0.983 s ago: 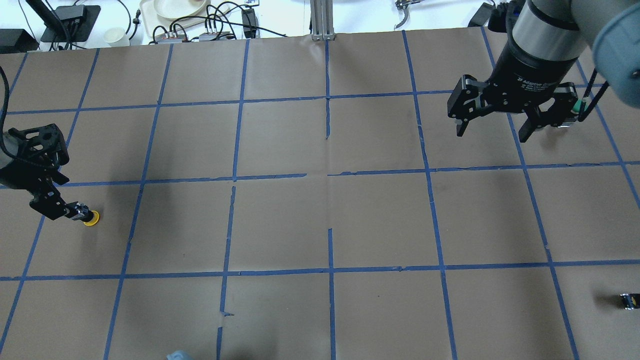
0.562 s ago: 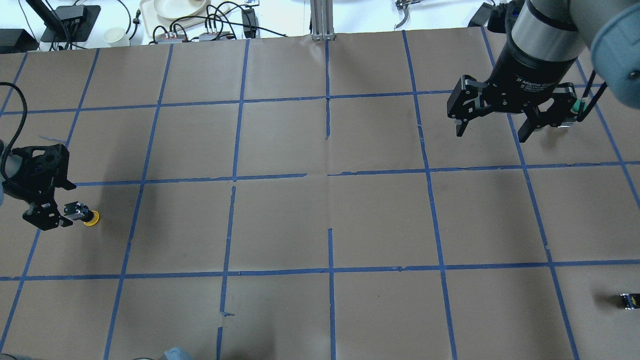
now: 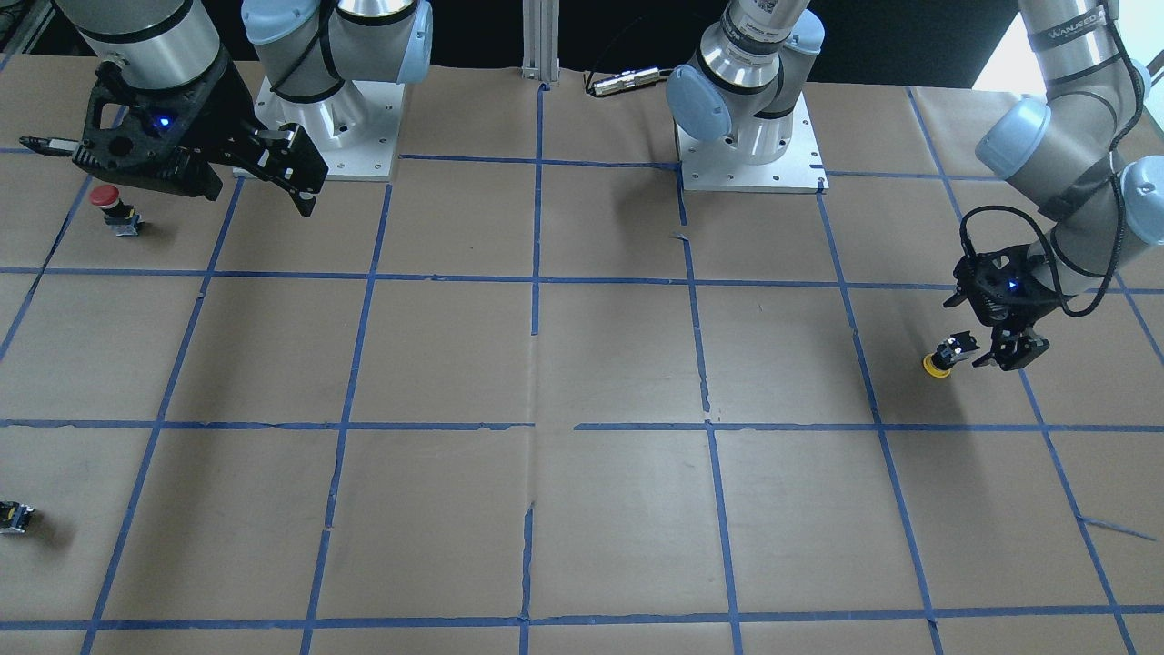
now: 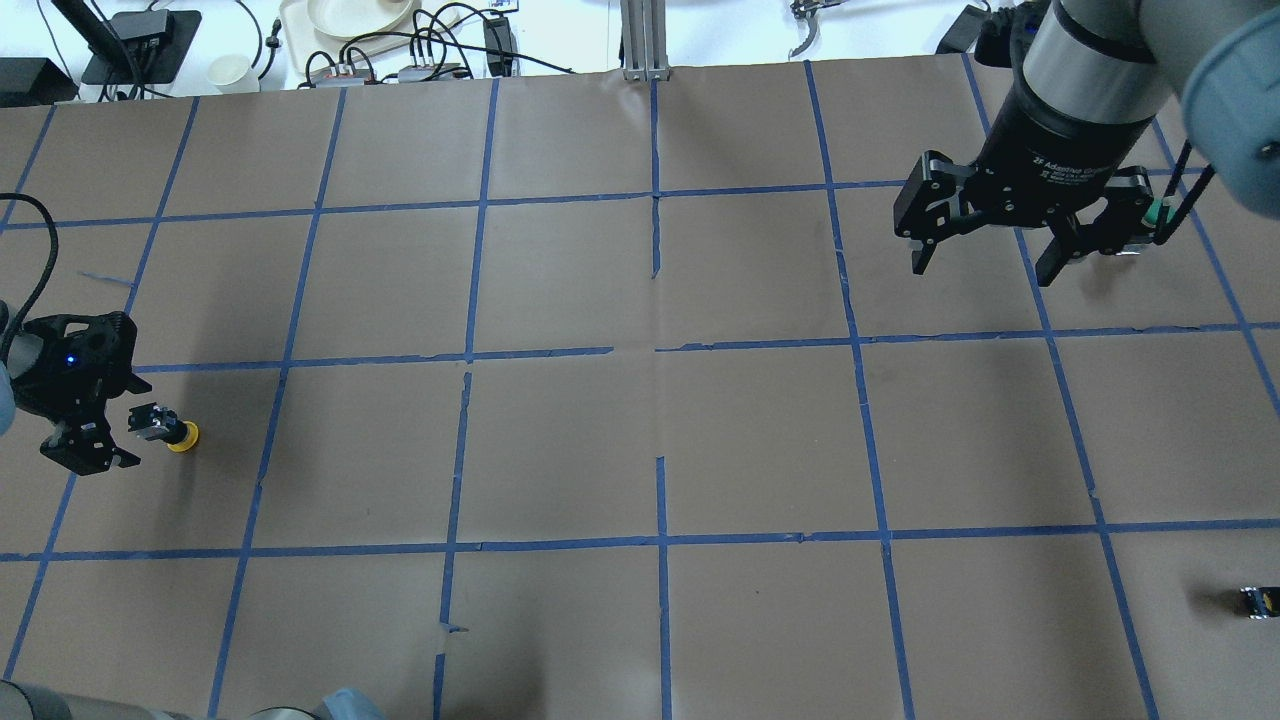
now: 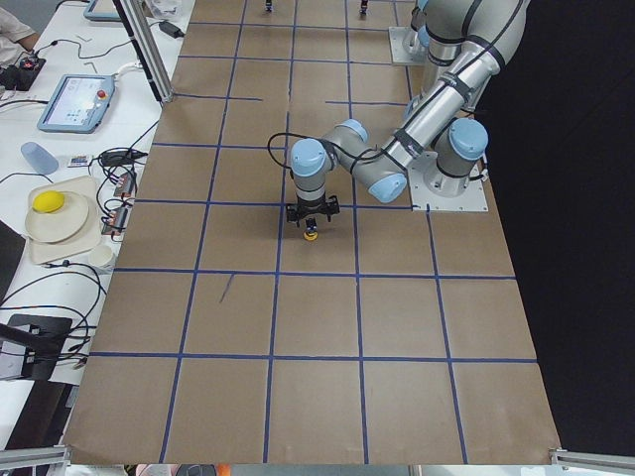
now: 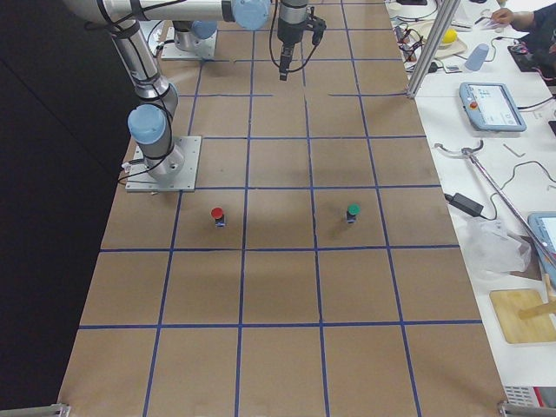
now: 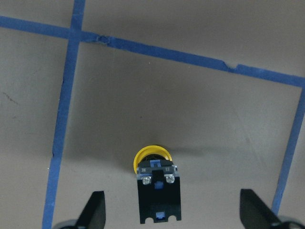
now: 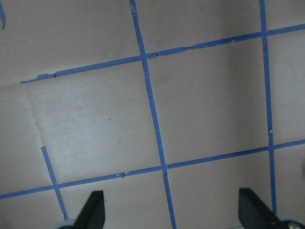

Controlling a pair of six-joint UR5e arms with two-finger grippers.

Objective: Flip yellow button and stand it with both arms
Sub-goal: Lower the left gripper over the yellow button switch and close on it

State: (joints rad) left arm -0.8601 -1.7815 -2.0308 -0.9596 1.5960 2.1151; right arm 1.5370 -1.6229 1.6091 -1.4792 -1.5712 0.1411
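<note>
The yellow button (image 4: 168, 430) lies on its side on the brown paper at the table's far left, cap pointing away from my left gripper. My left gripper (image 4: 122, 420) is open, its fingertips just behind the black-and-grey body and apart from it. In the left wrist view the button (image 7: 157, 191) lies between the two spread fingertips (image 7: 95, 212), yellow cap at the far end. It also shows in the front view (image 3: 944, 357) and the left view (image 5: 312, 234). My right gripper (image 4: 982, 268) is open and empty, high over the right half.
A red-capped button (image 3: 107, 202) stands near my right gripper. A green-capped button (image 6: 352, 211) stands on the right side. A small black part (image 4: 1258, 602) lies near the right edge. Blue tape lines grid the table (image 4: 660, 440). Cables and dishes lie beyond the far edge.
My left gripper has stayed open, come lower and moved a little toward the yellow button's body. The button stays where it was. The right arm has barely moved.
</note>
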